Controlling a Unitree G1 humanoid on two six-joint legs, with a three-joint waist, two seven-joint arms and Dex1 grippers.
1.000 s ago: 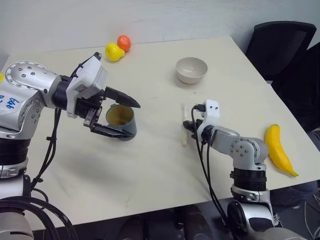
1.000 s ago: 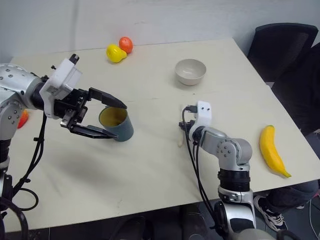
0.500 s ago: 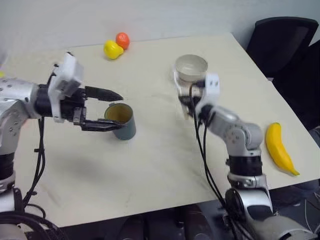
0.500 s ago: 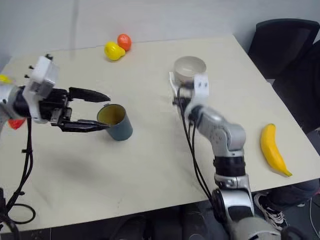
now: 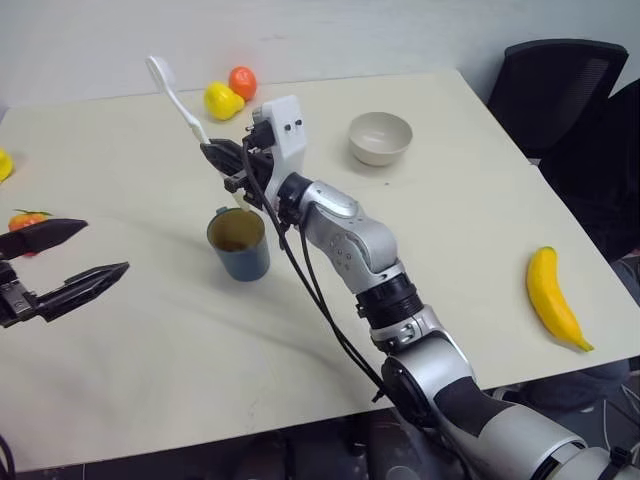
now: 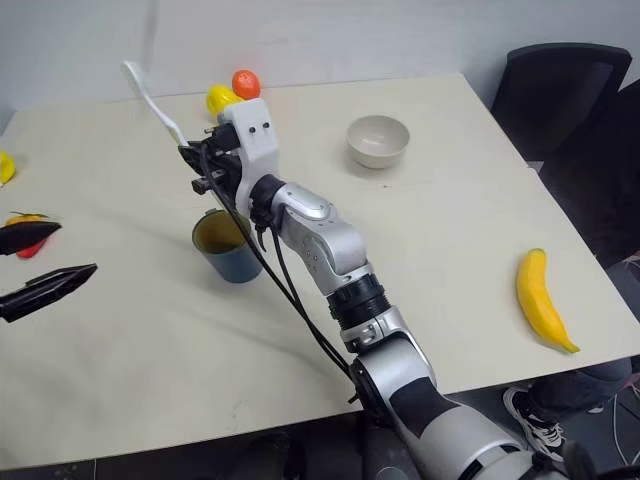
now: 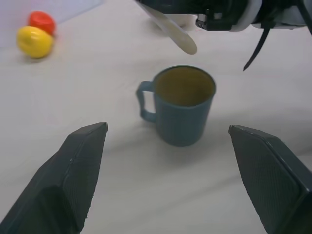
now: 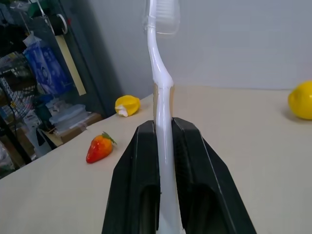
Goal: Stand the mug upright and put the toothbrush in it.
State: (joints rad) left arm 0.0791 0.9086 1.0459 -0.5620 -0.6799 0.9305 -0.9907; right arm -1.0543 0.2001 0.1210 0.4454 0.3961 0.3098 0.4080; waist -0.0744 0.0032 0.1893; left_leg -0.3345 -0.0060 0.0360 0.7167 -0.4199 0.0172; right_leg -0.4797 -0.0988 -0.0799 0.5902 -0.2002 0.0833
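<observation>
**Above the upright mug, the right gripper holds the toothbrush**

Over the middle of the beige table [image 5: 470,240], the right arm reaches far across toward the left side, its silver forearm slanting up from the near edge to the white wrist block. The right gripper [image 5: 222,160] hangs just above and slightly beyond the mug [image 5: 239,243], its two black fingers [image 8: 141,185] pressed together on the handle of the toothbrush [image 5: 178,98]. The toothbrush sticks out past the fingertips, slanting up toward the far left, with its bristled head at the high end. In the left wrist view, the handle's blunt lower end hangs over the far rim of the mug, not inside it.

The mug stands upright on the table, open mouth up, brownish inside showing, its loop handle turned to the side.

At the left edge of the scene the left gripper [image 5: 62,262] is held high over the table, well apart from the mug, pointing right toward it. Its jaws stand wide and hold nothing; in the left wrist view the mug sits between and beyond the two fingertips [image 7: 83,161].

On the far side lie a beige bowl [image 5: 381,138], a yellow lemon [image 5: 223,100] and an orange fruit [image 5: 242,81] touching each other. A banana [image 5: 553,299] lies near the right edge, and a strawberry [image 8: 98,147] at the far left.
</observation>
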